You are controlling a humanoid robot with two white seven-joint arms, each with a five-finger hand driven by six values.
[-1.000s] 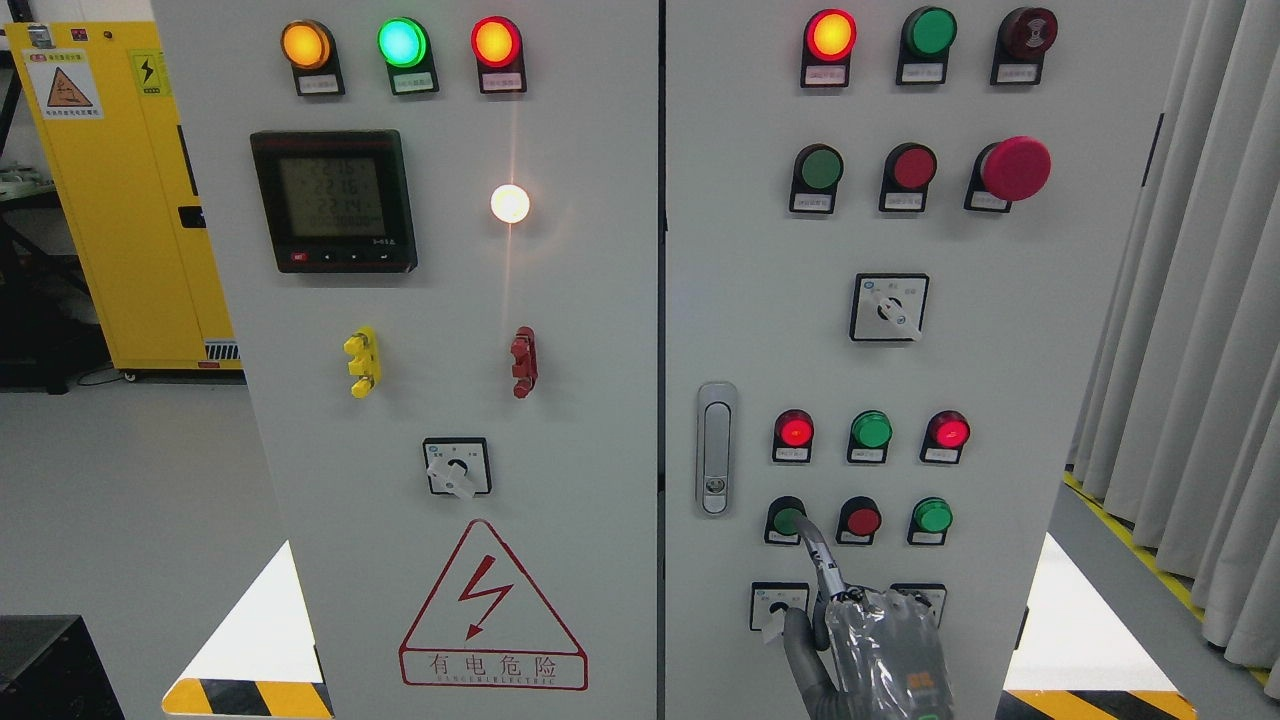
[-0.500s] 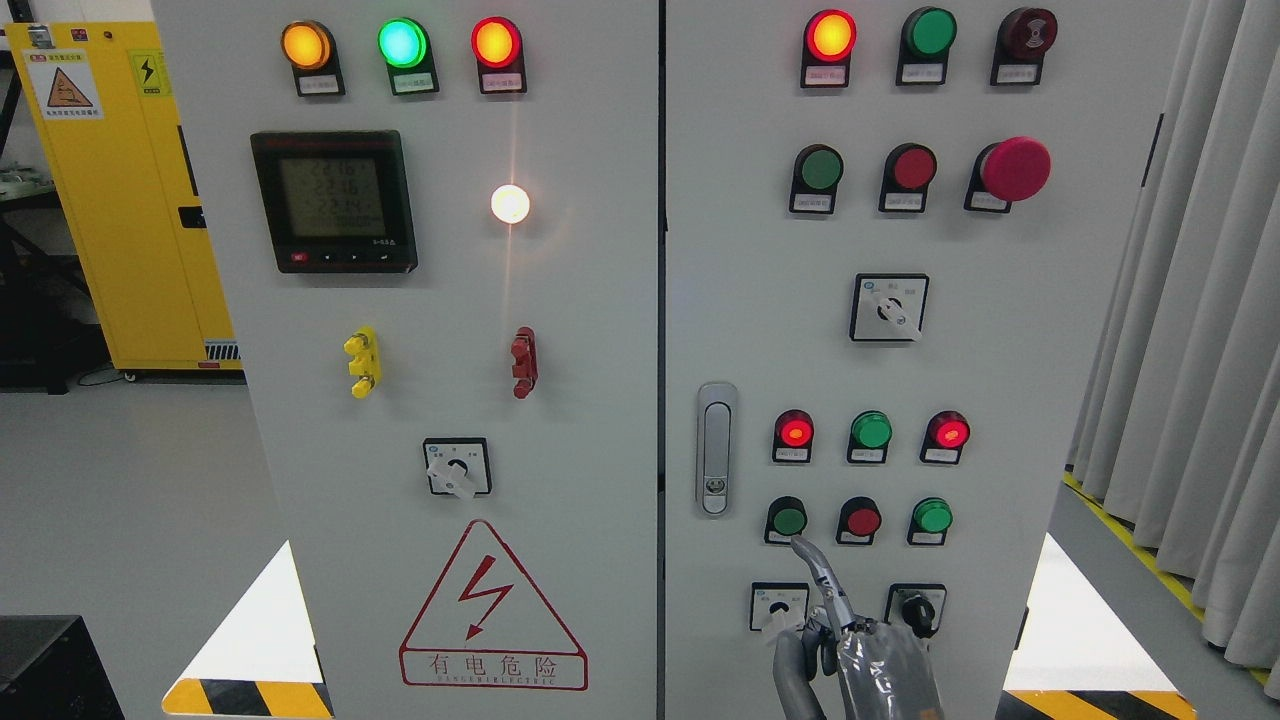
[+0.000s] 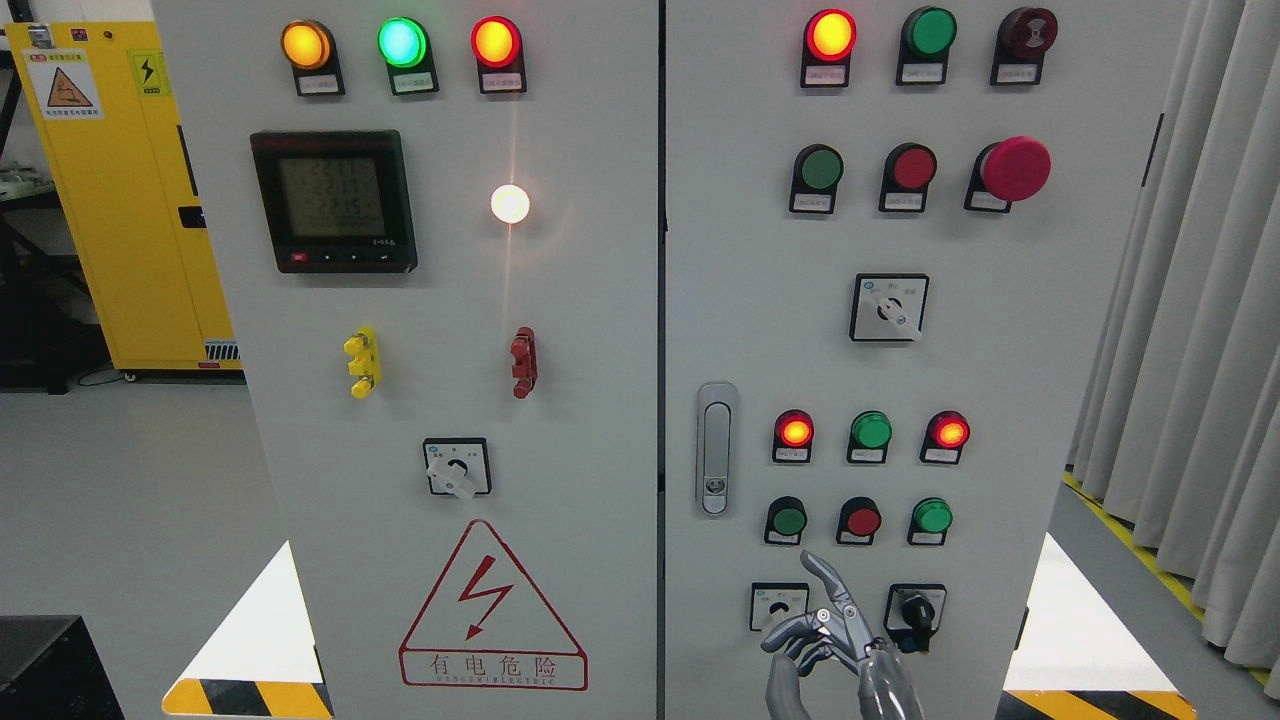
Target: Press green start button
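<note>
Since a second ago the right hand (image 3: 835, 640) has dropped away from the green start button (image 3: 788, 521): its index fingertip sat on the button's lower right edge then, and now points up-left just below it, clear of it. Button sits in the lower right of the frame, leftmost in the bottom row of three on the right cabinet door (image 3: 1000, 380), unlit dark green. Hand comes up from the bottom edge, index finger (image 3: 826, 578) extended, other fingers curled loosely inward, holding nothing. Red button (image 3: 861, 520) and a brighter green button (image 3: 932, 516) sit to the right in the same row. Row above: red lamp (image 3: 795, 431) lit, green lamp (image 3: 871, 430), red lamp again. Two selector switches (image 3: 779, 605) flank the hand, left one partly covered by the curled fingers. Door latch (image 3: 715, 448) lies left of the button rows. Red mushroom stop button (image 3: 1014, 168) upper right. Left door has a digital meter (image 3: 333, 200) upper left and a lightning warning triangle (image 3: 490, 610) at bottom. Yellow cabinet (image 3: 110, 200) at far left, grey curtain (image 3: 1200, 350) at far right.
</note>
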